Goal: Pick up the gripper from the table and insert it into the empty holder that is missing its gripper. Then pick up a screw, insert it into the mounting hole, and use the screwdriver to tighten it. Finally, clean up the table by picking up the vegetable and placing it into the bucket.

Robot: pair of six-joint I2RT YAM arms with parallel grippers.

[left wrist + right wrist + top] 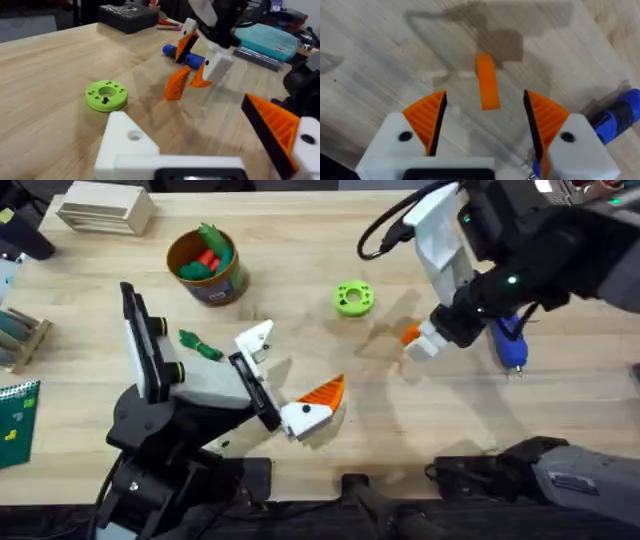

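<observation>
The right end effector (pixel 485 120) hangs spread wide just above the worktop (pixel 330 220) toward its right side, its two orange ribbed pads (pixel 427 117) on either side of the loose orange gripper wedge (pixel 487 82), not touching it. In the left wrist view the wedge (pixel 177 82) stands propped on the wood beneath those fingers. The blue screwdriver (pixel 511 345) lies just beyond the right end effector, nearer the worktop's right edge.

The left end effector (pixel 290 375) rests low near the middle of the front edge, spread wide and holding nothing; one white holder (pixel 256 340) is bare, with an open mounting hole (pixel 134 135), while the other finger carries its orange pad (pixel 322 393). A green ring-shaped disc (pixel 352 298) sits between the two arms. The dark green leafy vegetable (pixel 200 345) lies on the wood left of the bare holder. Behind it, toward the back left corner, the brown-gold bucket (pixel 222 285) holds red and green toy vegetables (pixel 205 258).
</observation>
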